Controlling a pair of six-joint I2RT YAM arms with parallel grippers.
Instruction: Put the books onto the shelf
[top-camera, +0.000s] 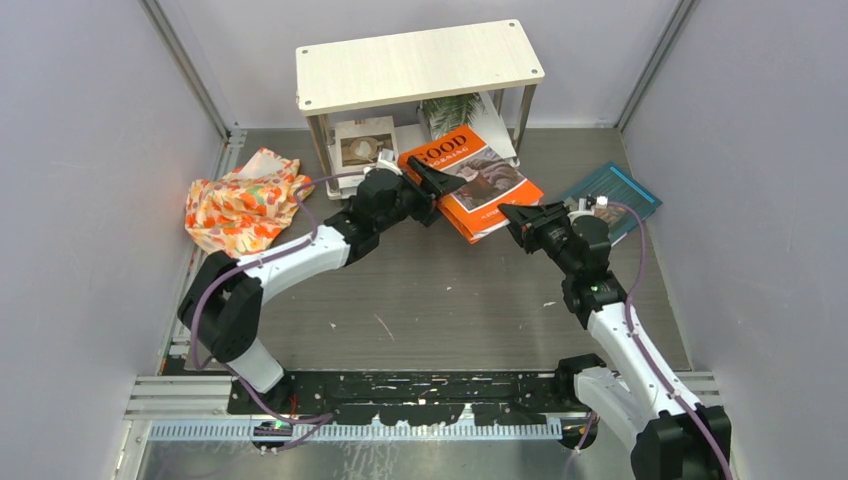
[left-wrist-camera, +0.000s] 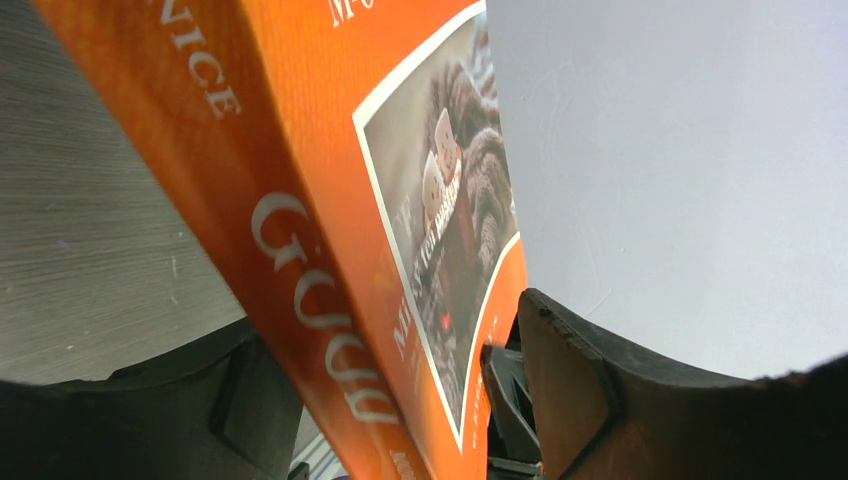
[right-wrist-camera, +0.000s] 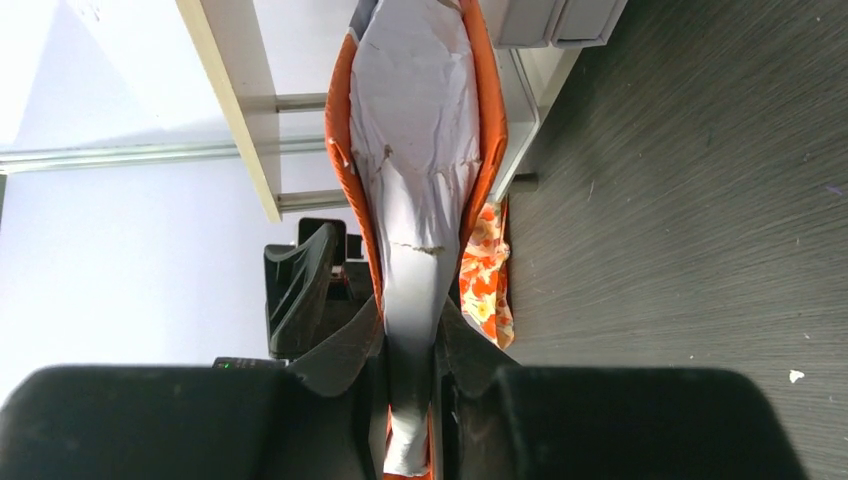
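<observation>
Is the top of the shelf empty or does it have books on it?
Empty: the shelf has a bare top board; books show underneath.

The orange "GOOD" book (top-camera: 490, 178), pages bulging, sits askew before the pale two-tier shelf (top-camera: 420, 62) (teal book (top-camera: 632, 190) lies further right).

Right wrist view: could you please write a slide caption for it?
Right gripper clamps the orange book by its page edge, shelf behind.

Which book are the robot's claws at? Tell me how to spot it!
Find the pale wooden shelf at the back of the table. Right in front of it, between the left claw and right claw, is the orange book. Only it has big GOOD letters; the teal book lies farther right.
</observation>
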